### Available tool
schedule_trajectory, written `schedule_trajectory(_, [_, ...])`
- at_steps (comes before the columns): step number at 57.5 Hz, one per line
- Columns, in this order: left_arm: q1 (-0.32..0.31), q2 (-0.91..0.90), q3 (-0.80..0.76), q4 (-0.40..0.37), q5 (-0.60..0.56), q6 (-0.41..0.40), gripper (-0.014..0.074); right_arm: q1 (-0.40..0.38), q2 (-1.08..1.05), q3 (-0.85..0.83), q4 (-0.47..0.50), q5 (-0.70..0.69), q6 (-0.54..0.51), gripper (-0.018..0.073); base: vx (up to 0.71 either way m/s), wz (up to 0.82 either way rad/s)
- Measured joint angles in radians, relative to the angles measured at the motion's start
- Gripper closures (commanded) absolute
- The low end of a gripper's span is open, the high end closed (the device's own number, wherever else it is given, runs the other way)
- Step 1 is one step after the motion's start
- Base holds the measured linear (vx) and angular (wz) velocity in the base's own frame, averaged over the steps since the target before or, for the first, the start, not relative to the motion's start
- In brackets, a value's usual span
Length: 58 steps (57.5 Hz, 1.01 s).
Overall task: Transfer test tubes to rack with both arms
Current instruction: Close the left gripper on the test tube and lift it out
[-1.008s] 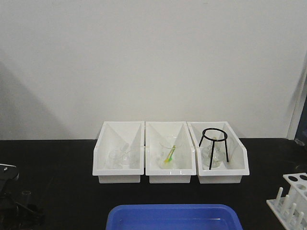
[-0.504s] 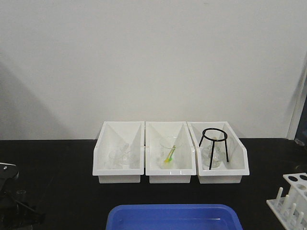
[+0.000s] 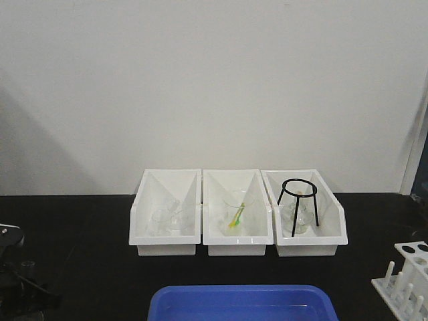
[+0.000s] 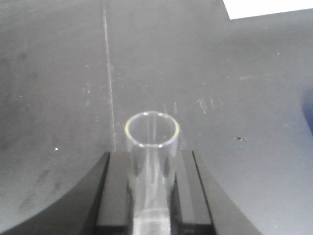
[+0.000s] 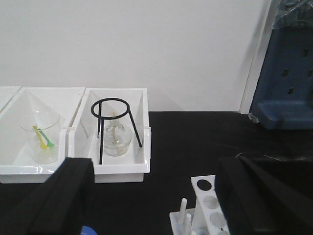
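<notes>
In the left wrist view, a test tube (image 4: 151, 147) is seen clamped between the black fingers (image 4: 115, 191) of the left gripper (image 4: 151, 161), its open round rim pointed up toward the camera over the dark table (image 4: 58, 73). Little of this can be made out in the front view. There, only part of the left arm (image 3: 9, 242) is shown at the near left edge, with the small clear rim of the tube beside it and the grip itself too small to judge.

The rack (image 3: 408, 271) is cut off at the near right corner of the front view. It is shown more fully in the right wrist view, where its holed top plate and white pegs are framed between the fingers of the right gripper (image 5: 156, 166). These fingers are held wide apart, with nothing between them.

Three white bins (image 3: 237, 239) are lined up at the far side of the table, and a blue tray (image 3: 241, 304) is seen near the camera at centre. A black tripod (image 5: 113, 122) over a small flask (image 5: 116, 138) is shown in the right bin, and a beaker (image 5: 41, 134) in the next.
</notes>
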Motion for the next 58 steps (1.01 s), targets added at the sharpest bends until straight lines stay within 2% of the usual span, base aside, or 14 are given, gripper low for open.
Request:
schedule_trajectory(27, [0.0,-0.313,0.0,0.0,0.009,0.0,0.0617,0.0,0.0,0.0,0.0,0.013,-0.001,-0.0009,0.0,0.0])
schedule_trajectory(34, [-0.021,-0.39,0.0,0.0,-0.01,0.0,0.0617,0.0,0.0,0.0,0.0,0.025,-0.001,-0.0009,0.0,0.0])
schedule_trajectory(44, [-0.111,-0.447,0.0,0.0,-0.076,-0.001,0.0617,0.0,0.0,0.0,0.0,0.034,-0.001,-0.0009,0.0,0.0])
schedule_trajectory(58, [-0.301,-0.432,0.0,0.0,-0.216,-0.002,0.0617,0.0,0.0,0.0,0.0,0.035,-0.001,-0.0009,0.0,0.0])
